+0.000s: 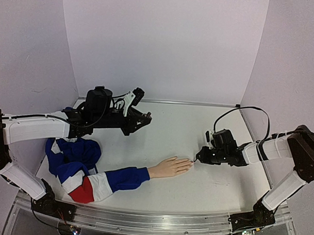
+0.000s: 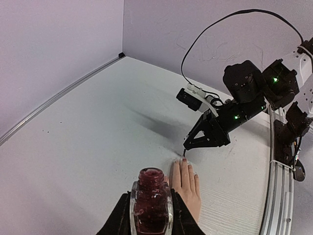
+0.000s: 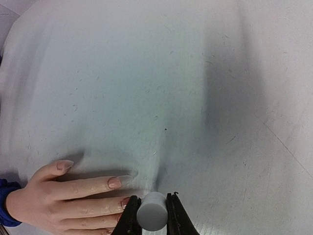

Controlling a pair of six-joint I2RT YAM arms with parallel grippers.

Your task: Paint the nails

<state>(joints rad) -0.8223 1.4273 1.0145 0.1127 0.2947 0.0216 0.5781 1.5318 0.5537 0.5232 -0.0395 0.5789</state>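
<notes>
The peach mannequin hand [image 1: 168,167] lies palm down mid-table, its blue, white and red sleeve [image 1: 100,182] trailing left. Its pale nails [image 3: 114,183] show in the right wrist view; the middle fingernail [image 2: 184,159] looks dark red. My right gripper [image 1: 199,156] is shut on the pale polish cap [image 3: 152,211], whose brush tip [image 2: 184,154] is at the fingertips. My left gripper [image 1: 145,118] is shut on the open dark red polish bottle [image 2: 150,205], held above the table behind the hand.
White walls close the table at the back and both sides. The sleeve's bunched blue cloth [image 1: 73,150] lies at the left. A metal rail [image 1: 143,217] runs along the near edge. The right arm's black cable [image 2: 220,29] loops above it.
</notes>
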